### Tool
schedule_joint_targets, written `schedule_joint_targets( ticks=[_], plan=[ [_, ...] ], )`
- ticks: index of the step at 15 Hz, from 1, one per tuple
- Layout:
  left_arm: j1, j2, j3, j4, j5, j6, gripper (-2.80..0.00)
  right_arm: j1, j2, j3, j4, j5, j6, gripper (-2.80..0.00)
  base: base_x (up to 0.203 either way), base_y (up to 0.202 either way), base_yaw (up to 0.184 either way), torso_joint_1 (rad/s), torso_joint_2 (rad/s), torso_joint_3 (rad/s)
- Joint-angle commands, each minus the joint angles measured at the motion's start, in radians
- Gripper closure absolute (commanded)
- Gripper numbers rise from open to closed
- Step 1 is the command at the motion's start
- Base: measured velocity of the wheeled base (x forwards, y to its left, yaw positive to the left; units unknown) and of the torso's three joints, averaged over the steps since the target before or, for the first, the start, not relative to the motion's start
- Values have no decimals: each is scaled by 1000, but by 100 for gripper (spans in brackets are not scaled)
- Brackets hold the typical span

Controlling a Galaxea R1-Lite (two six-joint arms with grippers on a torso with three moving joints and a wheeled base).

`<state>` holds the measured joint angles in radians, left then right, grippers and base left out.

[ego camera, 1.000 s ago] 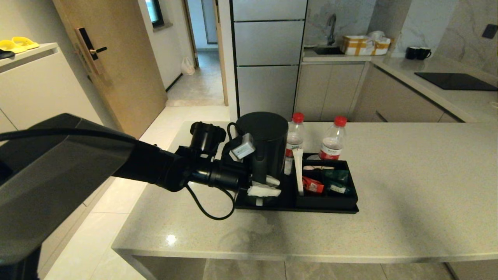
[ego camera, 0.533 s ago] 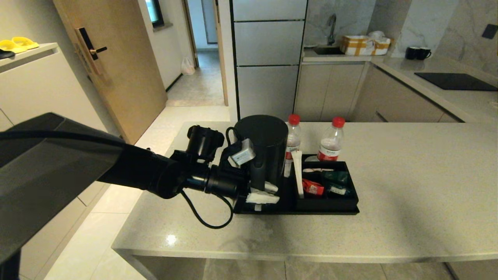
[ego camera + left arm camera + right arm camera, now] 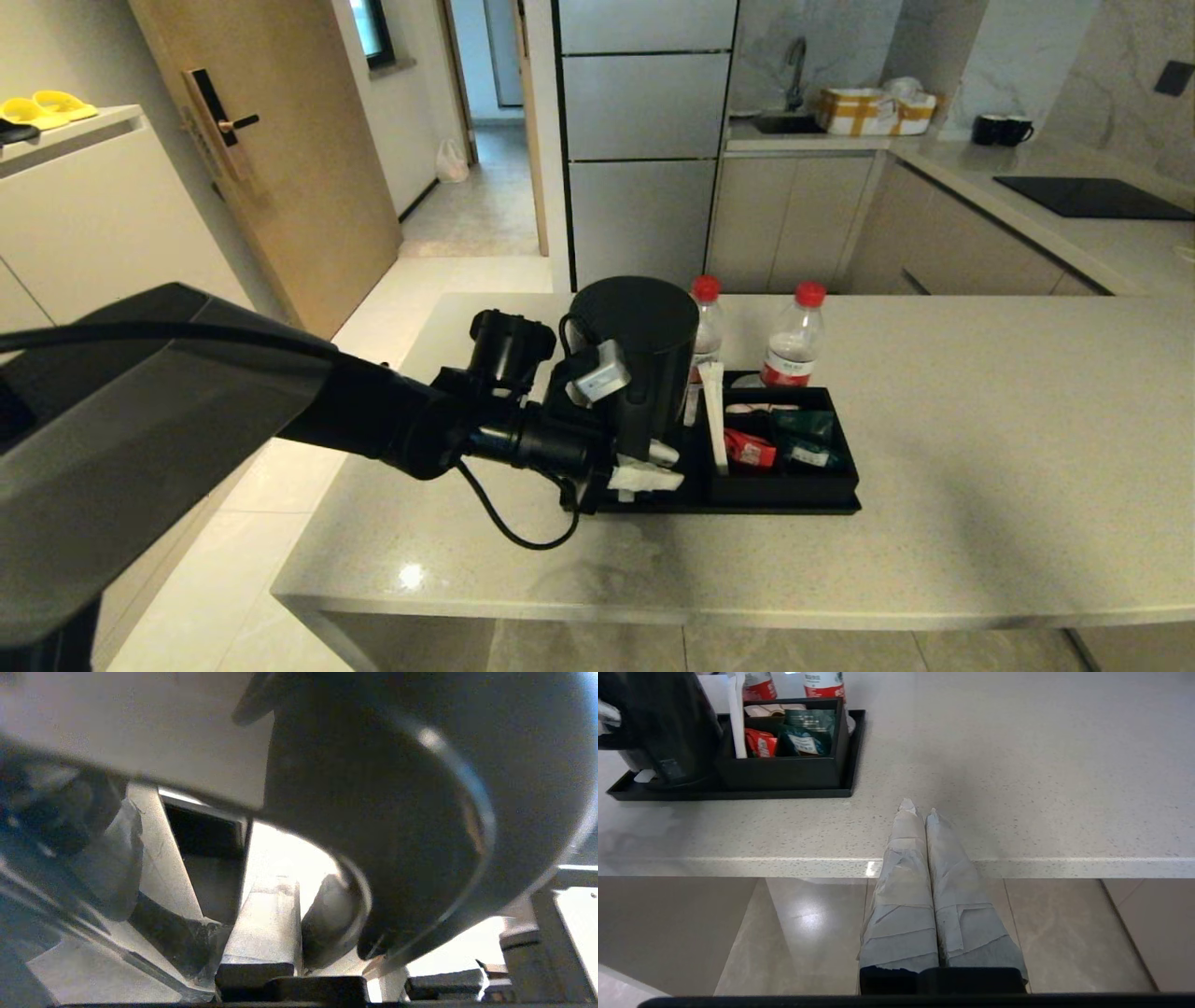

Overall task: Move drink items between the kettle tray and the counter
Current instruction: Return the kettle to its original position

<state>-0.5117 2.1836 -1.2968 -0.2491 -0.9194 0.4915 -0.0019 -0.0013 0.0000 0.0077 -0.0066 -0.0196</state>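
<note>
The tall black kettle (image 3: 635,345) stands over the left end of the black kettle tray (image 3: 822,504) on the beige counter (image 3: 980,448). My left gripper (image 3: 644,467) reaches in from the left and is shut on the kettle's handle (image 3: 331,919), one taped finger (image 3: 266,924) pressed against it. Whether the kettle's base touches the tray I cannot tell. Two red-capped water bottles (image 3: 789,350) (image 3: 707,327) stand at the tray's far edge. A dark green sachet (image 3: 803,425) lies in the compartment box (image 3: 784,481). My right gripper (image 3: 919,808) hovers shut and empty at the counter's front edge.
A white stick sachet (image 3: 717,411) and a red sachet (image 3: 752,448) also sit in the box. My left arm's cable (image 3: 513,532) hangs over the counter. Behind lie the farther worktop with a black hob (image 3: 1092,196), a cardboard box (image 3: 873,107) and mugs (image 3: 1004,126).
My left arm and the kettle in its grip dipped slightly left, then shifted right, so the kettle now covers more of the nearer bottle. The tray and bottles shifted slightly.
</note>
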Motion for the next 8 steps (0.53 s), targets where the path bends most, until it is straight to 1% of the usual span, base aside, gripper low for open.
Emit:
schedule_joint_targets(
  ticks=[1,2,3,4,5,8],
  plan=[
    [-7,41,-12,4,5,1,0,0,0,0,0,0,0,0,0,0,0,0,0,0],
    [-11,43,-18,5,5,-5,0,0,0,0,0,-1,0,0,0,0,0,0,0,0],
    [-19,47,-23,3,5,-29,0,0,0,0,0,0,0,0,0,0,0,0,0,0],
    [-19,50,-27,1,5,-40,0,0,0,0,0,-1,0,0,0,0,0,0,0,0],
    [-19,56,-32,1,5,-32,-280,0,0,0,0,-1,0,0,0,0,0,0,0,0],
    [-24,51,-39,1,4,-34,-280,0,0,0,0,-1,0,0,0,0,0,0,0,0]
  ],
)
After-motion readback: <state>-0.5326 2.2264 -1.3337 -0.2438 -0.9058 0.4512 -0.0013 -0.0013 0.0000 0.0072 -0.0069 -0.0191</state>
